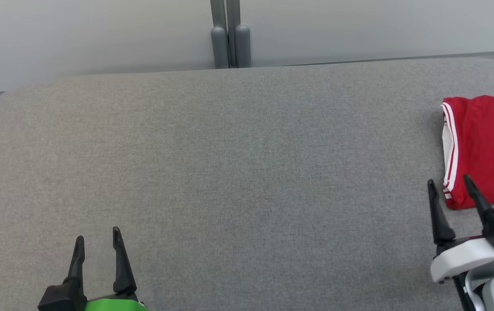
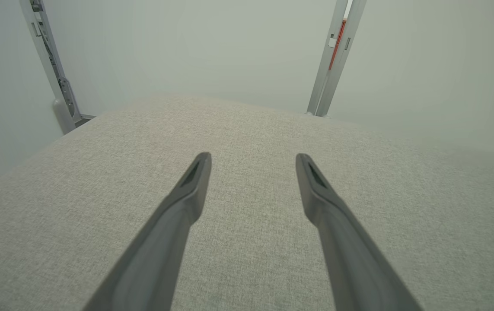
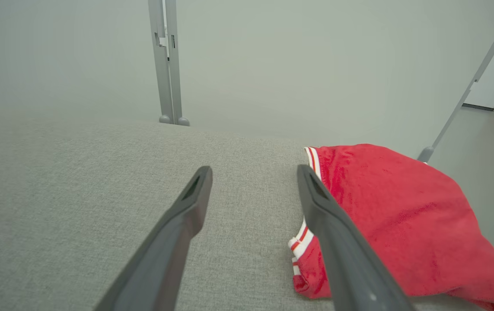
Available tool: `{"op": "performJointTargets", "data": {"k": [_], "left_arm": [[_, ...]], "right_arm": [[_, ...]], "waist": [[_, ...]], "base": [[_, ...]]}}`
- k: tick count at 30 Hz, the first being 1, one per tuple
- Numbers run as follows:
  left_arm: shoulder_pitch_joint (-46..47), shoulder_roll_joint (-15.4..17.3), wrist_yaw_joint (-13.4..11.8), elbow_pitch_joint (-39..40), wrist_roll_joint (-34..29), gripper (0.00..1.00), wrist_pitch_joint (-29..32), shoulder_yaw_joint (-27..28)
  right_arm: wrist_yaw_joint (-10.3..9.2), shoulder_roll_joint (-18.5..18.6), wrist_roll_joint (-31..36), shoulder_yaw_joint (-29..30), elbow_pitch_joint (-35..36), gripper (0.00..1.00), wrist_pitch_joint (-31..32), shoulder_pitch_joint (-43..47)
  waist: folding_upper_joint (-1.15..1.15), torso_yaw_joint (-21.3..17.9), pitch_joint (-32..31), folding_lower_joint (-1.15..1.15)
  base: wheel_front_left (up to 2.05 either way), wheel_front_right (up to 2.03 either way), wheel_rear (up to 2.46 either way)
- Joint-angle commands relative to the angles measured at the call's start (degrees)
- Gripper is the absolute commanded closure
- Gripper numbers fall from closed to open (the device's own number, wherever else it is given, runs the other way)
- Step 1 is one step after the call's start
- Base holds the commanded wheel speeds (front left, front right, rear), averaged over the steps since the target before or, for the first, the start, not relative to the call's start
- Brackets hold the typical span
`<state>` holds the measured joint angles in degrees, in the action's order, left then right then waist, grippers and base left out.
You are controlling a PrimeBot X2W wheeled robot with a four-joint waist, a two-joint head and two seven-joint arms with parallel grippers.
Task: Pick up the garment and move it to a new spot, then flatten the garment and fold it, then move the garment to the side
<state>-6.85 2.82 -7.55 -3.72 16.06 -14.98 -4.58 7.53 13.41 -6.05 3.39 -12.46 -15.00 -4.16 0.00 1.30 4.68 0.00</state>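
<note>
My left gripper [image 1: 98, 233] is wide open over the grey table [image 1: 247, 172] and holds nothing. My right gripper [image 1: 449, 179] is wide open too. The red shirt [image 1: 484, 147] lies folded just beside its right finger, at the table's side. I think the job is nearly done.

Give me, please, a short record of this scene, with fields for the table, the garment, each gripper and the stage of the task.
table: grey fabric top, mostly bare
garment: red with white-striped trim, folded, lying at the table's right edge
left gripper: open, holding nothing, over bare table at the near left
right gripper: open, holding nothing, at the garment's near left corner; contact cannot be told
stage: garment looks folded and set to the side
</note>
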Motion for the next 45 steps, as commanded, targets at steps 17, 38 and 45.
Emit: {"op": "performJointTargets", "data": {"k": [17,38,45], "left_arm": [[0.12,0.17,5.48,-4.67,-0.04,0.00,-0.24,1.80],[-1.33,-0.20,7.22,-9.19,0.25,1.00,0.31,0.46],[-0.01,-0.12,7.93,-9.44,7.23,1.00,2.14,1.33]], "right_arm": [[-0.09,-10.03,4.99,1.35,0.64,0.00,-0.20,9.49],[0.00,-11.05,4.53,1.87,-1.68,1.00,0.35,8.86],[0.00,-11.02,-3.52,2.44,-2.22,1.00,2.68,7.46]], "waist": [[0.00,0.73,-5.43,0.00],[0.00,0.15,-5.41,0.00],[0.00,0.07,-5.36,0.00]], "base": [[0.00,0.00,0.00],[0.00,0.00,0.00],[0.00,0.00,0.00]]}}
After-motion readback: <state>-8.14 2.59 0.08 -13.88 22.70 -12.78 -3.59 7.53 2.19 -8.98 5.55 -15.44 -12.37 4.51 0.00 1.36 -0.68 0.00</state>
